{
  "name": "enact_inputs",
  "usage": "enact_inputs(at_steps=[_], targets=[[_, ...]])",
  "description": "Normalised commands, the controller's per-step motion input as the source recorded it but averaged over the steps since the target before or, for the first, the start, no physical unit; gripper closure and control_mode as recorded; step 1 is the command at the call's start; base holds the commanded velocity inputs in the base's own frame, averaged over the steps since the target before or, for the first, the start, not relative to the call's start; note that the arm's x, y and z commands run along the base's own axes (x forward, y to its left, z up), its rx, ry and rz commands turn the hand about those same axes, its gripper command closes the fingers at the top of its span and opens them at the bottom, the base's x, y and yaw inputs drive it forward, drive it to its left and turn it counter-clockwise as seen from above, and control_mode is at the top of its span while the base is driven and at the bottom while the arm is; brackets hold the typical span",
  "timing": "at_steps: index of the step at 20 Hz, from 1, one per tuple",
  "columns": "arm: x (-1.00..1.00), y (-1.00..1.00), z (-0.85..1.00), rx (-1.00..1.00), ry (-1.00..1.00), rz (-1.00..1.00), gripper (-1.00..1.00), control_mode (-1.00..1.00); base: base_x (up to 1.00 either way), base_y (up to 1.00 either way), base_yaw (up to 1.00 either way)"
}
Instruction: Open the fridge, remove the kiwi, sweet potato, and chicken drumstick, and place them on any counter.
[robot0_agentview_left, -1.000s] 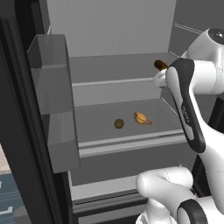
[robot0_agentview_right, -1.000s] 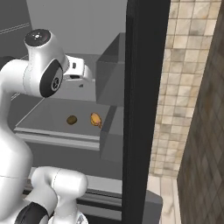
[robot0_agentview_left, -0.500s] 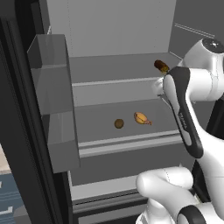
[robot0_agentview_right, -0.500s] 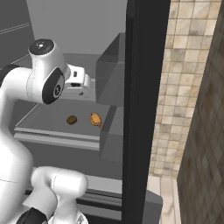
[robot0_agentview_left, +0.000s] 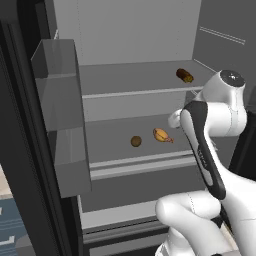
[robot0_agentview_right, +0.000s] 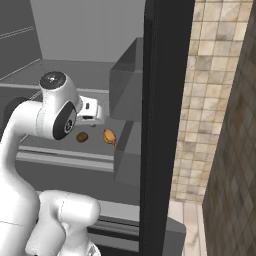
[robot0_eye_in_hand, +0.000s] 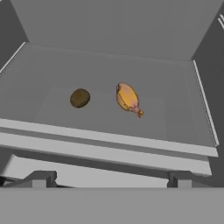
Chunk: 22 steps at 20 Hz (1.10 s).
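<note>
Now our gripper (robot0_eye_in_hand: 109, 178) hangs wide open, empty; ahead on the fridge (robot0_agentview_left: 125, 45) shelf lie kiwi (robot0_eye_in_hand: 80, 97) and chicken drumstick (robot0_eye_in_hand: 127, 98). Closing off-centre could roll either away.

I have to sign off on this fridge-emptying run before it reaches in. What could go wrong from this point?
1. The kiwi and chicken drumstick lie close together on the same shelf; the open gripper going for one may nudge the other, and the round kiwi could roll.
2. The sweet potato sits one shelf up, near the right wall, so reaching it may bring the arm against the shelf edge or wall.
</note>
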Motion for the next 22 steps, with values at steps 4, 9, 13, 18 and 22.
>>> enact_inputs(at_steps=[4, 9, 13, 18, 22], targets=[[0.0, 0.0, -0.39, 0.0, 0.01, 0.0, -1.0, -1.0, 0.0, 0.0, 0.0], [0.19, 0.0, -0.26, 0.0, 0.04, 0.0, -1.0, -1.0, 0.0, 0.0, 0.0], [0.4, 0.0, -0.37, -0.04, 0.0, 0.0, -1.0, -1.0, 0.0, 0.0, 0.0], [0.41, -0.02, -0.43, -0.07, 0.0, 0.0, -1.0, -1.0, 0.0, 0.0, 0.0], [0.39, -0.04, -0.39, -0.05, 0.0, 0.01, -1.0, -1.0, 0.0, 0.0, 0.0]])
